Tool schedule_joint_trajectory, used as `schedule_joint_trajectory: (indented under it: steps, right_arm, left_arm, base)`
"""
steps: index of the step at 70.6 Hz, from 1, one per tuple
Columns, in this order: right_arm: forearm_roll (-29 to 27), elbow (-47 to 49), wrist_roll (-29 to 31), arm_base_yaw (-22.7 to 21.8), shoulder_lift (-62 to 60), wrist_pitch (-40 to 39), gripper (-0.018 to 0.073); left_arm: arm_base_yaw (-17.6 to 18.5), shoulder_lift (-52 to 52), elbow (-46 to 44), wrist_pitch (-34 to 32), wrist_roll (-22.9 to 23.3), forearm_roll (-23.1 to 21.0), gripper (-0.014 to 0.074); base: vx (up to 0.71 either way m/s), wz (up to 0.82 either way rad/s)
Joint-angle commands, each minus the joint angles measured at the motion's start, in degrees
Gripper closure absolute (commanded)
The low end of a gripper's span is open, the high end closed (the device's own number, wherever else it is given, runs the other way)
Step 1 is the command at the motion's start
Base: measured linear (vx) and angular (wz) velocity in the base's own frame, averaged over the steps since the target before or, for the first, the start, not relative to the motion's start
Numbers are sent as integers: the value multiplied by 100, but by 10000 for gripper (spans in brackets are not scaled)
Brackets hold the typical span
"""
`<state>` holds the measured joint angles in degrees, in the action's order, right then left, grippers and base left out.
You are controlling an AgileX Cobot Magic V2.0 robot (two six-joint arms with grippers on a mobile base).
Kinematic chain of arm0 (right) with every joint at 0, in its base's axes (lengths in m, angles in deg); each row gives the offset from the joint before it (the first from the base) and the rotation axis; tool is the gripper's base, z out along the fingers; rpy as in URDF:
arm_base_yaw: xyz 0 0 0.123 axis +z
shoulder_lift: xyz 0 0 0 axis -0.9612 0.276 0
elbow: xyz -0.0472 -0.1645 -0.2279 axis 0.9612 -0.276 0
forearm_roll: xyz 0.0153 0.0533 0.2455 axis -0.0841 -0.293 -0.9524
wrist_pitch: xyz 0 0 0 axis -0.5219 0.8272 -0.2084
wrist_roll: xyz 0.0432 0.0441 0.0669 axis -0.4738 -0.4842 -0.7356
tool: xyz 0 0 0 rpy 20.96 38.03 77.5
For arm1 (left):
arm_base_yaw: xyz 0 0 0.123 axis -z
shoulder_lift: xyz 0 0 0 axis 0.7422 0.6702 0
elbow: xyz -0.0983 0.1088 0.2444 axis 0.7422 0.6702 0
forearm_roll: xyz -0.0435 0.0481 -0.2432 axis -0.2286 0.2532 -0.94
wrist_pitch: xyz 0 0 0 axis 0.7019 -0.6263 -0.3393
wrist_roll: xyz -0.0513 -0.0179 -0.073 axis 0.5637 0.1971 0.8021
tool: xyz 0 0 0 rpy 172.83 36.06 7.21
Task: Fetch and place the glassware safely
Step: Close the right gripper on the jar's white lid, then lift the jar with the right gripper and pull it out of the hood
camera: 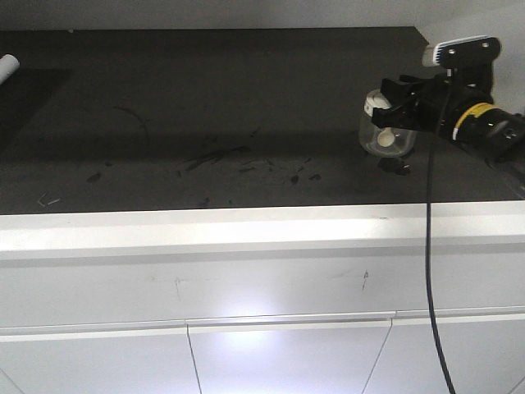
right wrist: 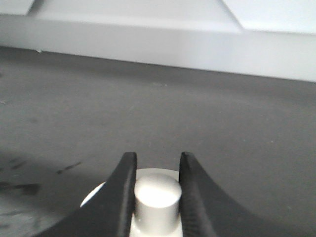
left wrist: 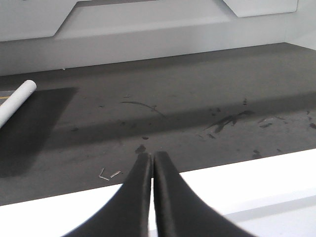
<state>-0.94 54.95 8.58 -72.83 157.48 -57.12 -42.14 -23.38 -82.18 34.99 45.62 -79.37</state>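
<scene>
Right wrist-mounted view is showing the right pincer (right wrist: 157, 159) pinching the knob (right wrist: 155, 196) of the cream-white lid, one finger pressing on each side. The exterior front-facing view is showing the glass jar (camera: 387, 138) under that pincer near the right end of the dark desk (camera: 205, 98). I cannot tell whether its base is touching the surface.

By my judgement the fetching step is in hand and the placing is not yet done. The next move is calling for a slow, level carry, since a grip on the knob alone is risking the lid parting from the jar.

The left pincer (left wrist: 151, 157) is sitting pressed together, gripping nothing, over the desk's white front edge (left wrist: 256, 182). Open room is lying leftward across the scuffed surface, with a white tube (camera: 6, 67) at the far left. The front and right edges are running near the jar.
</scene>
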Motion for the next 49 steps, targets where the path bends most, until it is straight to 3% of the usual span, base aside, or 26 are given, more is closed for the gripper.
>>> schedule_joint_trajectory:
  steps: [1,49]
  right_arm:
    - [-168,-266,-6,-27,-771,-444,563]
    - [-243,-3297,-5,-27,-4469,-56,561]
  left_arm:
    - [41,13,-154,-410,38,-45,603]
    - [41,13,-154,-410,38,-45,603]
  base:
    - [0,0]
    - [0,0]
